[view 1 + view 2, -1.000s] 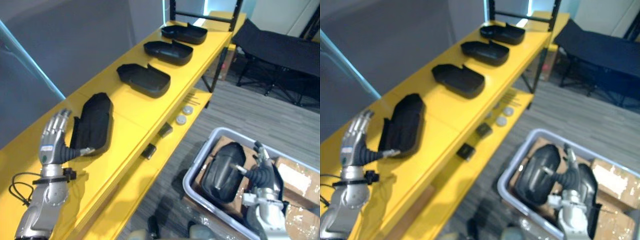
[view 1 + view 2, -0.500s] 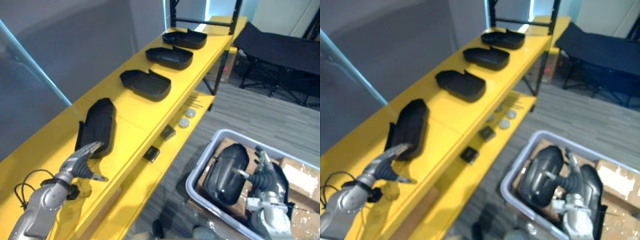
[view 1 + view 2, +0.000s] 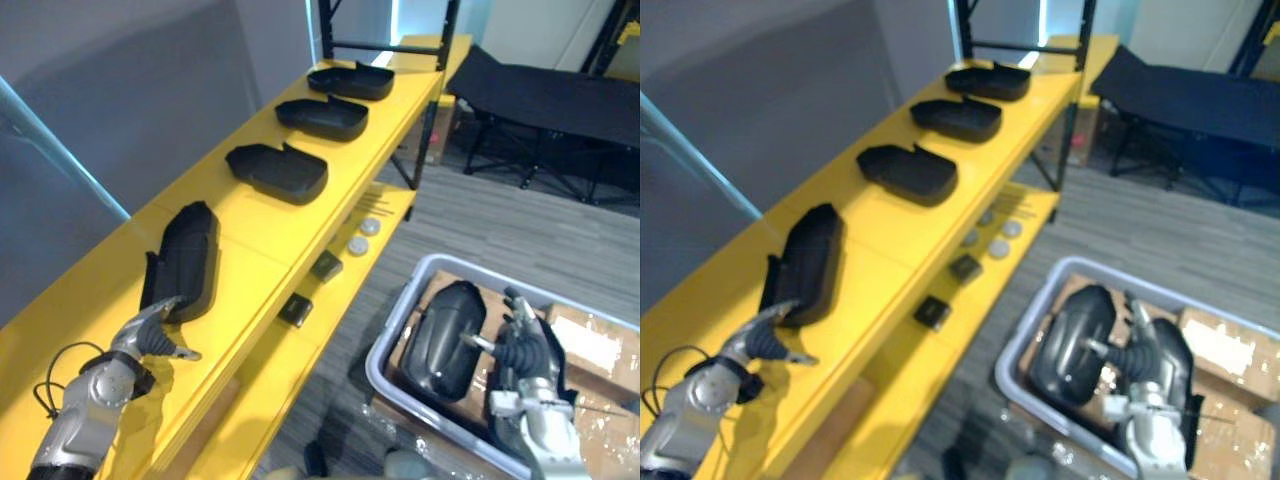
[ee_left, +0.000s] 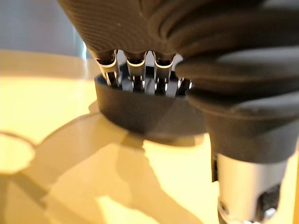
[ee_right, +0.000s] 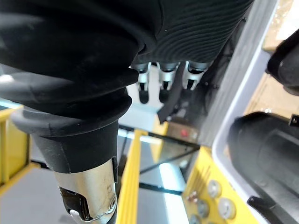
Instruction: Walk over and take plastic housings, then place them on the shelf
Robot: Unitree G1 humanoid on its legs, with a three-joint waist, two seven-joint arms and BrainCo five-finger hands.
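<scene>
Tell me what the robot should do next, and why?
Probably close the left hand on the nearest housing on the yellow shelf and shift it into place: that hand lies open at it, while the right hand hangs open beside the black housing in the bin.

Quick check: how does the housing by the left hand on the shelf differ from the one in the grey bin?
The shelf housing lies on the yellow shelf, with the left hand open at its near end. The bin housing sits in the grey bin, with the right hand open beside it. The shelf housing looks matte and flatter, the bin housing glossy and domed. Both are black shells.
</scene>
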